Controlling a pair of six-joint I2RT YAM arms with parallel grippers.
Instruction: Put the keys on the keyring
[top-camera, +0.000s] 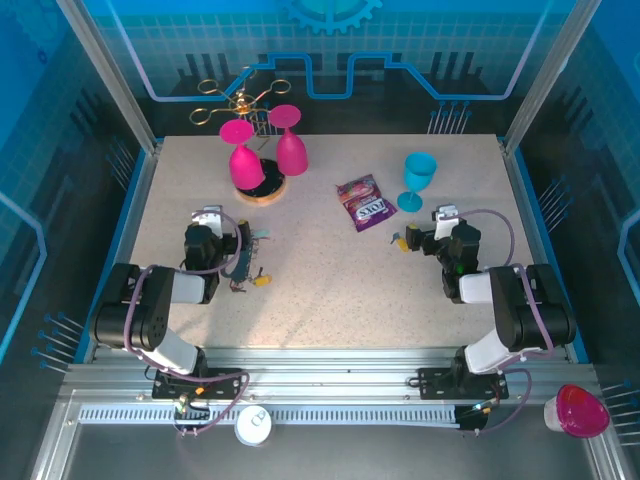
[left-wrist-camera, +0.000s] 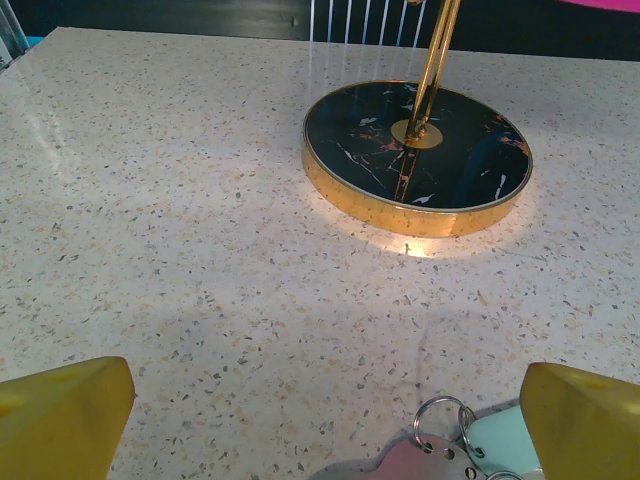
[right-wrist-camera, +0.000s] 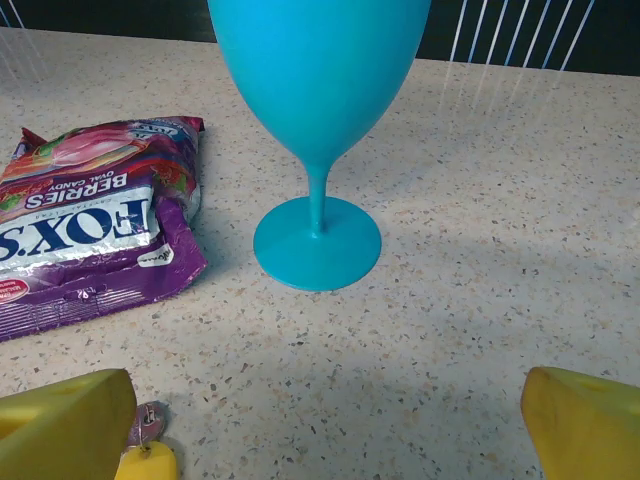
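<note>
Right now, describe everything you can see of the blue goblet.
The blue goblet stands upright on its round foot on the speckled table, toward the far right. It is opaque turquoise, plastic by the look, with a deep bowl, thin stem and flat foot. The purple candy packet lies just left of it, not touching. Only the table touches it.

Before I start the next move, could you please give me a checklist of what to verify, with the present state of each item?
1. Left claw open: ok.
2. Right claw open: ok.
3. Keyring between the left claw's fingers: ok, but off-centre.
4. Yellow-headed key centred in the right claw: not ok, it lies beside one finger.
5. Blue goblet upright and apart from the right claw: ok.
6. Any key already on the keyring: cannot tell.
</note>
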